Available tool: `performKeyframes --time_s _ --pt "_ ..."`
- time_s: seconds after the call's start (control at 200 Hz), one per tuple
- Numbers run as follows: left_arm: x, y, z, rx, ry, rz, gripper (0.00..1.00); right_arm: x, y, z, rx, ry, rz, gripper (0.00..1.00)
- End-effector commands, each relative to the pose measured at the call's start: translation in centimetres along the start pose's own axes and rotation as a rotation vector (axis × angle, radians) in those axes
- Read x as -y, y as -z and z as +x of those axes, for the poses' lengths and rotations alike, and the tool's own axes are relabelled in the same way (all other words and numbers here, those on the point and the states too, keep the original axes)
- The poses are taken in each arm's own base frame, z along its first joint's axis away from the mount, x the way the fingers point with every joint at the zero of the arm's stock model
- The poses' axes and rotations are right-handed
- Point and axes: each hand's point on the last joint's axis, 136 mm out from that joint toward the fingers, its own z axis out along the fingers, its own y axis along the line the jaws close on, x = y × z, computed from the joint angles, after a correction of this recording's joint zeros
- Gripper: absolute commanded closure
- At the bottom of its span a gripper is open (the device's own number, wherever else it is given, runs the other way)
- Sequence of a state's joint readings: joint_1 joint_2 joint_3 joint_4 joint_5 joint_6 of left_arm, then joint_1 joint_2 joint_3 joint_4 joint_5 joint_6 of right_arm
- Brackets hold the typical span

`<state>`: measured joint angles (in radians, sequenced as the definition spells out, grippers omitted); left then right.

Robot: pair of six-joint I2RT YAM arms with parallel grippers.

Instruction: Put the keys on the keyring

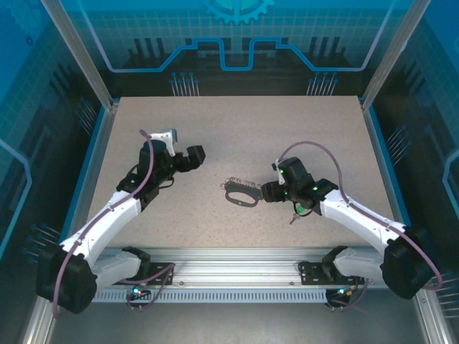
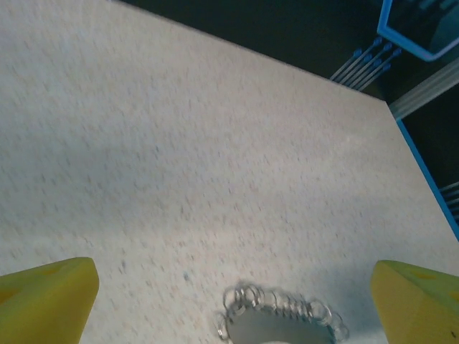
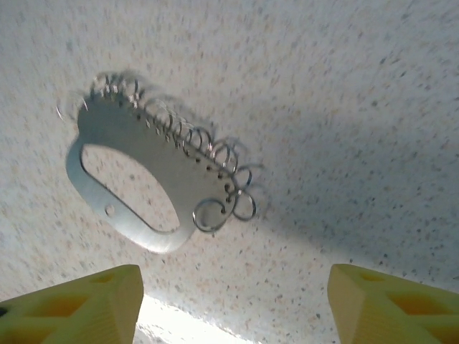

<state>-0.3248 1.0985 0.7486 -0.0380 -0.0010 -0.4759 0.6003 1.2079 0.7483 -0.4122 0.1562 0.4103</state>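
Item: keyring (image 3: pixel 168 168), flat on table (image 3: pixel 358 86); right gripper (image 3: pixel 233 301), left gripper (image 2: pixel 233 283): spread wide, empty. Risk: skids aside under pinch, too thin.

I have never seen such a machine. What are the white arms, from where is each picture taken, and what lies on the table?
These are two robot arms bolted to a table. One picture looks down from above; the other two come from a camera on each wrist, so the yellow blocks there are gripper fingers. Between the arms lies a grey keyring with small silvery rings along one edge. The left gripper and the right gripper are both open and hold nothing.
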Motion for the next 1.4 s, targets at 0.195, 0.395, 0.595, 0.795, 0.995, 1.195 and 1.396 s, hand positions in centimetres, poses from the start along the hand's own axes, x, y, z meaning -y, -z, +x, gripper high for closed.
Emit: performKeyframes --time_s 0.195,0.395,0.595,0.795,0.995,1.195,1.396 --pt "-0.4 -0.4 5.2 -0.128 0.144 0.019 0.01 -2.0 -3.0 1.0 -0.107 0.078 0.095 0.49" --pt "0.1 -1.3 5.1 -0.141 0.138 0.030 0.01 -3.0 -4.5 0.4 -0.131 0.089 0.105 0.59" --pt "0.8 -2.3 5.1 -0.158 0.135 0.054 0.01 -3.3 -5.5 1.0 -0.163 0.109 0.143 0.65" --pt "1.2 -2.9 5.0 -0.160 0.129 0.066 0.01 -3.3 -6.2 1.7 -0.185 0.127 0.170 0.70" --pt "1.4 -3.2 5.0 -0.163 0.123 0.071 0.01 -3.2 -7.1 2.0 -0.196 0.133 0.187 0.72" --pt "1.6 -3.4 4.7 -0.159 0.117 0.078 0.01 -3.2 -7.9 1.9 -0.197 0.138 0.195 0.73" --pt "1.7 -3.7 4.6 -0.157 0.114 0.081 0.01 -3.1 -8.7 1.9 -0.205 0.148 0.216 0.74"
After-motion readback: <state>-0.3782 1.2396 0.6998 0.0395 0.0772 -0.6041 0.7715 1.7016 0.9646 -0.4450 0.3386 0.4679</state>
